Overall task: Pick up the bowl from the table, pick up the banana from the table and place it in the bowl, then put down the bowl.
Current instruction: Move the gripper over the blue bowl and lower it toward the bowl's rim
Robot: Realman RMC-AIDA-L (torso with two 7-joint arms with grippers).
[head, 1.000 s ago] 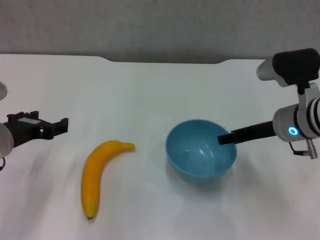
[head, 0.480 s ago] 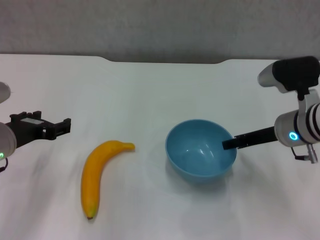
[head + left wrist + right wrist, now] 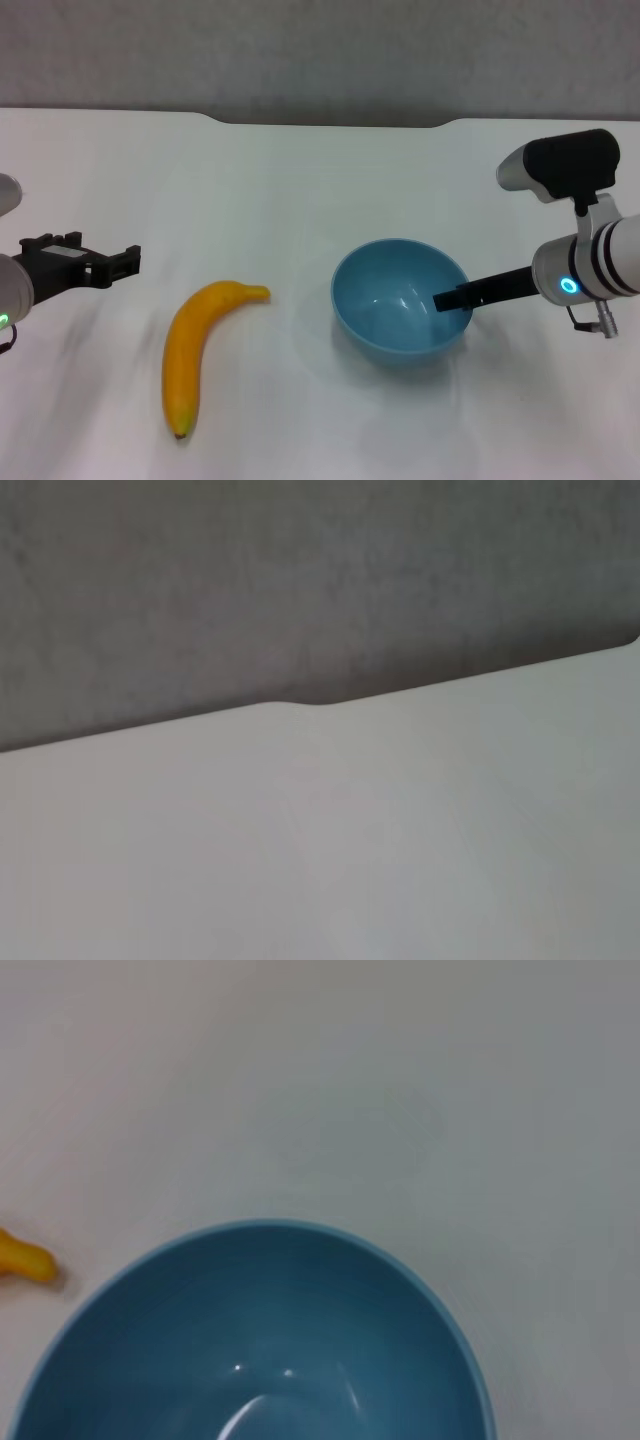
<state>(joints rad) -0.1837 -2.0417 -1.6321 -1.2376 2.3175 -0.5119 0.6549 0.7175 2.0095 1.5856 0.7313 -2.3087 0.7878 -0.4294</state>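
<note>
The light-blue bowl (image 3: pixel 395 305) stands upright on the white table (image 3: pixel 300 180), right of centre. My right gripper (image 3: pixel 450 299) reaches in from the right, its black tip over the bowl's right rim and just inside it. The right wrist view looks down into the bowl (image 3: pixel 250 1340) and catches the banana's end (image 3: pixel 25 1258) at the edge. The yellow banana (image 3: pixel 185 350) lies flat to the left of the bowl, stem towards it. My left gripper (image 3: pixel 115 260) hovers open at the far left, apart from the banana.
The table's far edge has a shallow notch (image 3: pixel 330 122) with a grey wall behind it. The left wrist view shows only bare tabletop (image 3: pixel 350 830) and that wall.
My right gripper has sunk lower and shifted slightly left, deeper over the bowl's rim. The left gripper dropped a little. Bowl and banana have not moved.
</note>
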